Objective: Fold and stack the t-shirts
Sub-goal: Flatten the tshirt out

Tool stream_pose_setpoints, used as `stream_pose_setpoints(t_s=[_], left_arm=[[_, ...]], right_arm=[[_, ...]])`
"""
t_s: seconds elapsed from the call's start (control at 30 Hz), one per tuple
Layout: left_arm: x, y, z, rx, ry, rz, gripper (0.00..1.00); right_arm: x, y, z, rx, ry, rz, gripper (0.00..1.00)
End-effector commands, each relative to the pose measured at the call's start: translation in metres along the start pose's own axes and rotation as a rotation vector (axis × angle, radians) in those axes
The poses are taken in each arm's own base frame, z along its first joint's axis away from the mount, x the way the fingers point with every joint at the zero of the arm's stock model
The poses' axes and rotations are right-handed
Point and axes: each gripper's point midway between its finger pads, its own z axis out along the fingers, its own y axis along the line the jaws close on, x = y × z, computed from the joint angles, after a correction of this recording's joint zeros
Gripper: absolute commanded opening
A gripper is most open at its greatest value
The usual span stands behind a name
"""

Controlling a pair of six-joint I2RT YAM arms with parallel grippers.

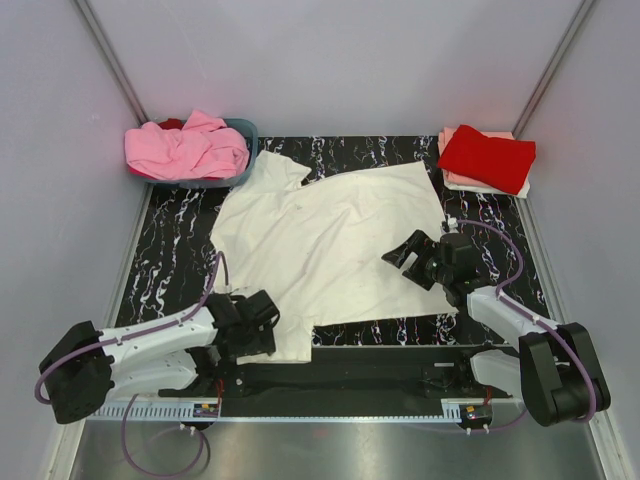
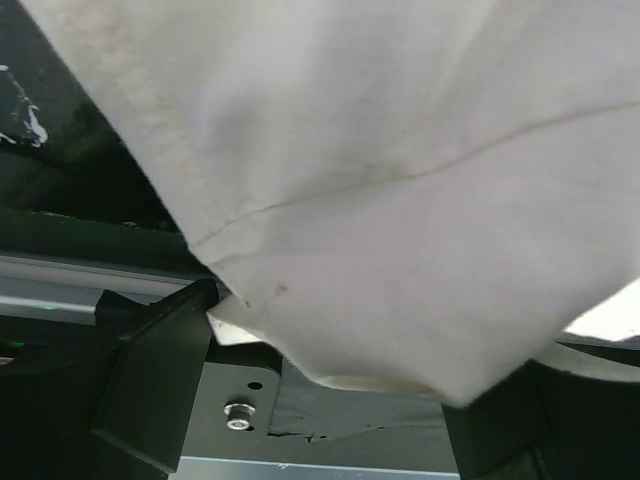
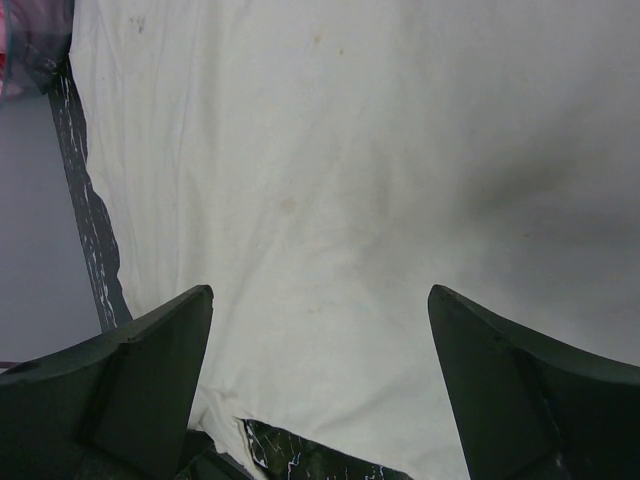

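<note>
Black marbled table (image 1: 170,235) boxed in by grey walls on three sides. Upper left corner: blue basket (image 1: 248,130) with crumpled pink shirts (image 1: 185,150) heaped in it, sitting right at the table's far edge. Bare strip of table runs down the left side between the wall and the white shirt (image 1: 330,240).

Left arm lies low along the near edge, forearm pointing right. Left gripper (image 1: 258,322) is at the shirt's lower-left corner, lower left of frame. In the left wrist view the fingers (image 2: 150,380) stand wide apart and the shirt (image 2: 400,150) corner hangs down between them, hem seam visible. Spread, not pinched. That corner reaches past the table onto the black base plate (image 1: 350,375).

White shirt is spread flat across the middle, mostly smooth. One sleeve points up-left, its tip just beside the basket. Far edge leaves a bare band of table behind it.

Right arm bends in from the lower right, wrist pointing left. Right gripper (image 1: 402,253) is over the shirt's right part, fingers (image 3: 140,380) spread with cloth (image 3: 350,150) under them. Not touching.

Upper right corner: folded stack (image 1: 487,158), red shirt on top, lighter ones under, well apart from the gripper. Bare table along the right wall.
</note>
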Motion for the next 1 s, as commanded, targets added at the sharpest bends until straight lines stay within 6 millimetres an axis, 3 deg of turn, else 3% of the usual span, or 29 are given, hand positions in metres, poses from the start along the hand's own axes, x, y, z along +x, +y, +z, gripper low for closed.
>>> stream_pose_setpoints(t_s=[0.0,0.13,0.33,0.47,0.6,0.77,0.8,0.93,0.97], left_arm=[[-0.002,-0.009,0.0,0.053,-0.02,-0.005,0.83],[-0.007,-0.011,-0.002,0.082,-0.071,0.004,0.59],[-0.007,-0.014,-0.005,0.126,-0.097,0.014,0.47],[-0.008,-0.016,-0.006,0.153,-0.115,0.022,0.23],[-0.007,-0.019,-0.008,0.192,-0.118,0.012,0.06],[-0.007,-0.026,-0.022,0.227,-0.105,0.009,0.0],[-0.012,-0.034,-0.034,0.253,-0.118,0.01,0.0],[-0.023,-0.028,-0.067,0.223,-0.154,0.01,0.03],[-0.026,-0.025,-0.073,0.211,-0.164,0.006,0.04]], right_arm=[[-0.012,0.014,-0.001,-0.041,-0.032,-0.014,0.96],[-0.012,0.014,-0.002,-0.04,-0.031,-0.014,0.96],[-0.013,0.014,-0.001,-0.037,-0.034,-0.014,0.96],[-0.013,0.014,-0.001,-0.034,-0.032,-0.012,0.96],[-0.013,0.013,0.0,-0.029,-0.028,-0.011,0.96],[-0.013,0.013,-0.001,-0.028,-0.029,-0.013,0.95],[-0.014,0.012,-0.001,-0.022,-0.036,-0.01,0.95],[-0.023,0.013,-0.011,0.02,-0.072,-0.005,0.95],[-0.015,0.002,-0.016,0.081,-0.042,0.017,0.95]])
